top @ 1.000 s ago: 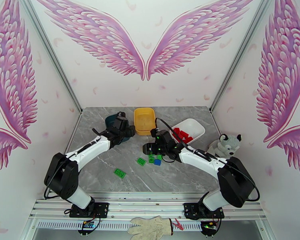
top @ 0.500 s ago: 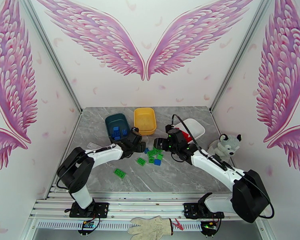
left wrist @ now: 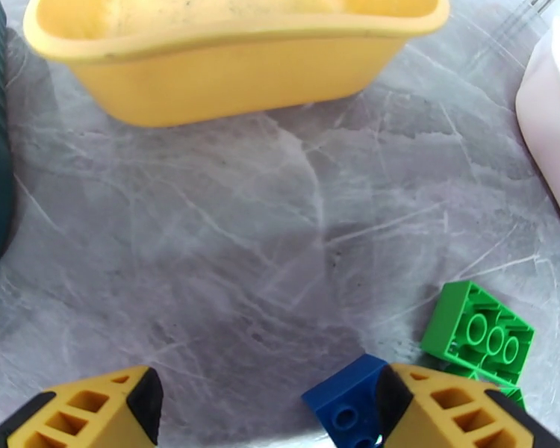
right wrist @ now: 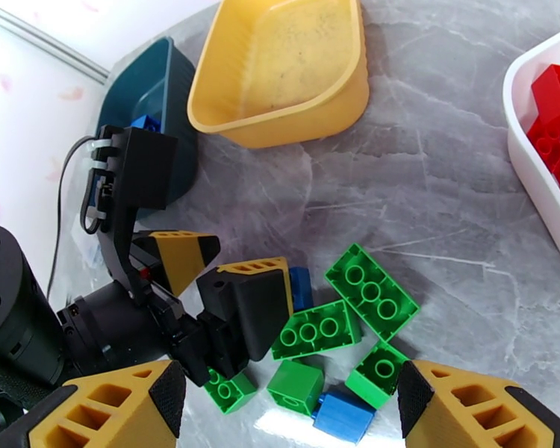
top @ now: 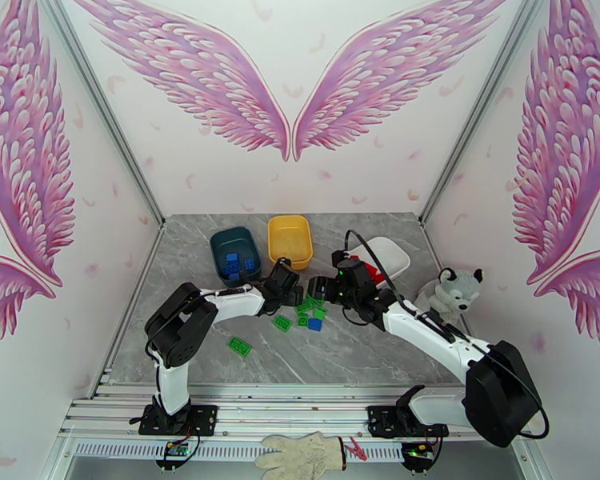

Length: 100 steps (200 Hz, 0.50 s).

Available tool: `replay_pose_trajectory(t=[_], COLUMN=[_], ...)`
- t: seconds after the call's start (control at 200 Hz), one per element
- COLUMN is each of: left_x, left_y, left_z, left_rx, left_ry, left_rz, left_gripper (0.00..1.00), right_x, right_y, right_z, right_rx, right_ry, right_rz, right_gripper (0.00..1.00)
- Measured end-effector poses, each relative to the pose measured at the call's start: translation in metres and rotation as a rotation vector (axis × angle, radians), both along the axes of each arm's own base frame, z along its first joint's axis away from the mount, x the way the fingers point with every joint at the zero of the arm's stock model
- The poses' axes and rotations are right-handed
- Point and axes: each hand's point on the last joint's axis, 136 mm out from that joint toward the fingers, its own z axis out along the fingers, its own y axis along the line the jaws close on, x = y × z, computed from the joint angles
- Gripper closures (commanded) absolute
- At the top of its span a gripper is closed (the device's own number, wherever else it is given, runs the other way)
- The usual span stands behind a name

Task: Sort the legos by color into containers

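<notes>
On the grey marbled table [top: 364,354] the sorting looks, by my judgement, past halfway; the shallow dark teal plastic tub [top: 220,240] at the back left holds several blue studded bricks [top: 234,266]; the shallow white plastic tub [top: 390,251] at the back right holds red studded bricks [right wrist: 552,113]; the shallow yellow plastic tub [top: 290,240] between them holds no brick, so it is presumably meant for green, and none of that colour has gone in; the left gripper [left wrist: 265,401] sits low over the table, jaws open, with a small blue brick [left wrist: 346,408] touching or just beside the inner face of one finger, not yet pinched; the right gripper [right wrist: 291,393] hovers above the loose cluster in front of the tubs, jaws spread wide and holding nothing; left to do are the green studded bricks [right wrist: 371,291], several bunched in that cluster and one lone green brick [top: 239,346] lying well apart nearer the arm bases, plus a second blue brick [right wrist: 343,414] at the cluster's near edge.
</notes>
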Motion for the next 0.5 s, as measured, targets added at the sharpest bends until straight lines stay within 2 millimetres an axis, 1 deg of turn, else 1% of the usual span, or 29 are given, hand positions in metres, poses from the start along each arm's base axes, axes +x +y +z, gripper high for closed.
replay_pose_trajectory(t=[0.195, 0.295, 0.43, 0.5], left_x=[0.009, 0.008, 0.003, 0.004], left_y=[-0.013, -0.014, -0.010, -0.010], left_z=[0.007, 0.001, -0.015, -0.016], left_rx=[0.012, 0.029, 0.067, 0.070], left_ry=[-0.018, -0.008, 0.026, 0.026], left_rz=[-0.006, -0.010, -0.013, -0.015], left_gripper=[0.20, 0.21, 0.23, 0.25], right_x=[0.001, -0.001, -0.001, -0.001], right_y=[0.000, -0.002, -0.003, -0.003], right_z=[0.001, -0.001, 0.000, 0.002], right_rx=[0.007, 0.007, 0.013, 0.017], right_ry=[-0.003, 0.002, 0.001, -0.004], right_rz=[0.000, -0.004, -0.004, -0.003], right_gripper=[0.20, 0.20, 0.20, 0.19])
